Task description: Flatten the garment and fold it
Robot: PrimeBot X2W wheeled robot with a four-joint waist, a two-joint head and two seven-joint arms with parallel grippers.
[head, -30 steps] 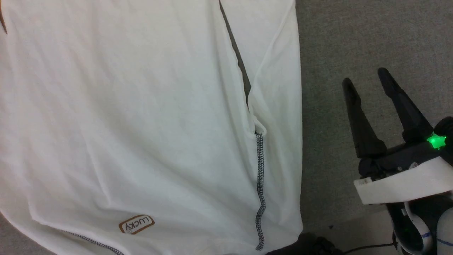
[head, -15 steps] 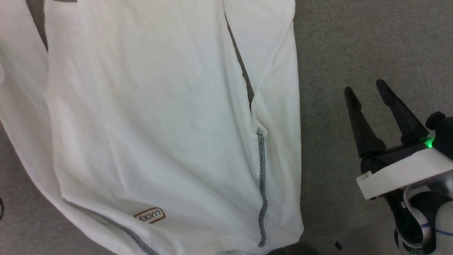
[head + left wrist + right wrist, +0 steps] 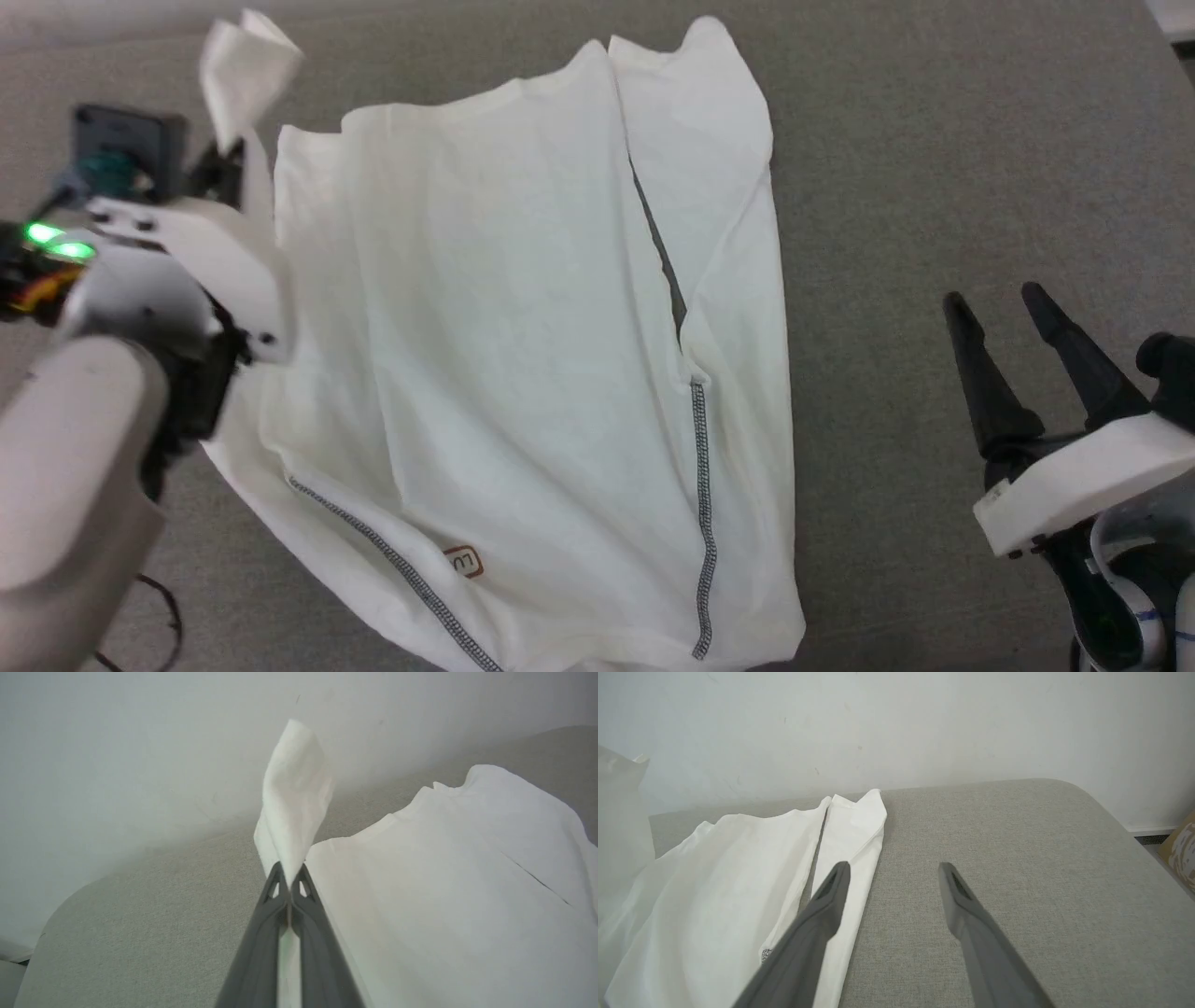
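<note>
The garment [image 3: 523,327] is thin, soft white cloth, matt and a bit wrinkly (the grey stitching [image 3: 702,485] on it looks bumpy). The table [image 3: 934,149] under it has a grey cover that looks rough and fuzzy, like felt. The right gripper [image 3: 994,297] looks like dark, dull plastic, and the wrist cover [image 3: 1074,476] behind it is smooth white plastic.

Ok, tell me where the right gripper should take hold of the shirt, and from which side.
Probably the garment at its far right corner, coming in low from the right over the table. That edge lies flat and free on the open right gripper's side, mirroring the raised piece the left gripper pinches.
</note>
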